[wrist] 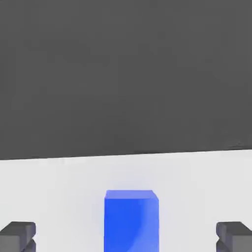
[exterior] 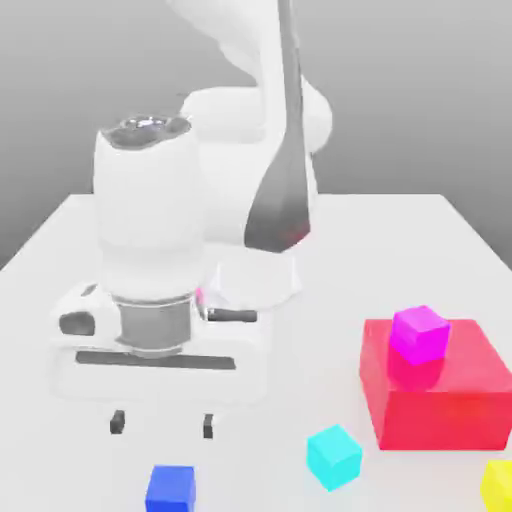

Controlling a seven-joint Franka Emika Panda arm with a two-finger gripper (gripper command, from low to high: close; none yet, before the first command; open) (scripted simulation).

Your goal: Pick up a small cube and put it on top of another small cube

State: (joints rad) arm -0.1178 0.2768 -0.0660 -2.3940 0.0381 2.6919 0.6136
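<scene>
White table point(exterior: 400, 240), jaws spread wide, blue cube point(exterior: 170, 489) lying just below, between the fingers point(exterior: 118, 422), untouched

A smooth, matt white table point(exterior: 400, 235) carries plain, flat-coloured blocks: the deep-blue small cube point(exterior: 170, 489), a yellow cube point(exterior: 498, 484), a cyan cube point(exterior: 334, 456) and a magenta cube point(exterior: 419, 334) on a faintly translucent red block point(exterior: 470, 395). The arm point(exterior: 255, 120) wears a glossy white plastic-looking shell with dark grey trim, and the claw point(exterior: 162, 424) has matt dark-grey fingers point(wrist: 17, 235)
</scene>
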